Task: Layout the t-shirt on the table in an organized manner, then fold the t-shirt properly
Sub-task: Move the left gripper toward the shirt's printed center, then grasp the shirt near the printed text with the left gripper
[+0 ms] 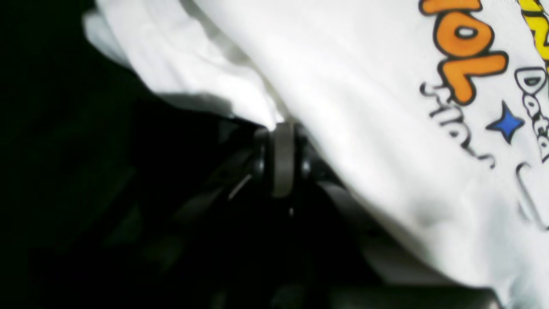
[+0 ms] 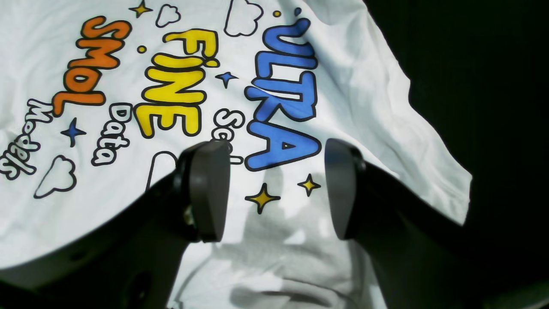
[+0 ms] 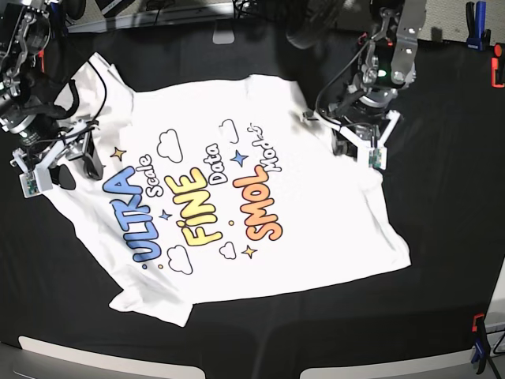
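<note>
Black wrinkled cloth covers the table [image 3: 442,260]; on it lies the white printed cotton t-shirt [image 3: 316,213], print up, skewed, limp and light, best taken by edges. Left gripper [image 1: 281,128] pinches its bottom hem; right gripper [image 2: 274,189] hovers, fingers apart.

The t-shirt [image 2: 351,98] carries cartoon lettering across its front: "ULTRA" in blue with a small "Scale" beside it, "FINE" in yellow with "Data", and "SMOL" in orange with "Models". In the right wrist view the words run sideways, orange at upper left.
</note>
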Controlling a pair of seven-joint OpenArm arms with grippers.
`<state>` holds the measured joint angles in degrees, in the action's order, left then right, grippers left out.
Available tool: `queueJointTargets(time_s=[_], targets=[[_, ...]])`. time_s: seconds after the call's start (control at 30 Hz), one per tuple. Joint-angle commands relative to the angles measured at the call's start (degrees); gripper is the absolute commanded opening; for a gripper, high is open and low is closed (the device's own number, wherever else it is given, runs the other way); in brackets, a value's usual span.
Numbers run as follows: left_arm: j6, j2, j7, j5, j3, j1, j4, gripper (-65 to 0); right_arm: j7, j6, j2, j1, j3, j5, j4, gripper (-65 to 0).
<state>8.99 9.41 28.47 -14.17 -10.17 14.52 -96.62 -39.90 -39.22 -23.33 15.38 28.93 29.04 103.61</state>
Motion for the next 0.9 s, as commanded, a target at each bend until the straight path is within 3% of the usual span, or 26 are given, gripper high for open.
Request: queueJointTargets(time_s=[0.0, 0.2, 0.3, 0.37, 0.53, 0.77, 0.87], targets=[[0.24, 0.02, -1.07, 1.14, 0.0, -1.64, -2.45, -65.0, 1.95, 0.0, -0.96, -0.46, 0.33, 1.2, 1.07, -31.0], [0.26, -0.02, 5.66, 10.69, -0.02, -7.69, -6.62, -65.0, 1.92, 0.0, -0.96, -0.46, 0.33, 1.2, 1.07, -31.0], [0.26, -0.07, 13.07, 10.43, -0.07, -11.19, -6.69, -65.0, 1.95, 0.0, -0.96, -0.46, 0.33, 1.22, 1.07, -31.0], [0.24, -0.07, 16.52, 6.71, -0.07, -12.59, -6.69, -65.0, 1.97, 0.0, -0.94, -0.46, 0.33, 1.22, 1.07, -31.0], [-1.2, -0.2, 13.97, -1.62, -0.55, -12.94, -6.6, -65.0, 1.95, 0.0, -0.96, -0.46, 0.33, 1.22, 1.07, -31.0], [-2.58, -0.22, 12.11, -3.45, -8.07, -13.44, -6.58, -65.0, 1.95, 0.02, -0.94, -0.46, 0.33, 1.25, 1.07, -31.0], [-2.6, -1.22, 10.73, -1.05, -13.62, -15.37, -5.73, -65.0, 1.95, 0.02, -0.94, -0.46, 0.33, 1.27, 1.07, -31.0]])
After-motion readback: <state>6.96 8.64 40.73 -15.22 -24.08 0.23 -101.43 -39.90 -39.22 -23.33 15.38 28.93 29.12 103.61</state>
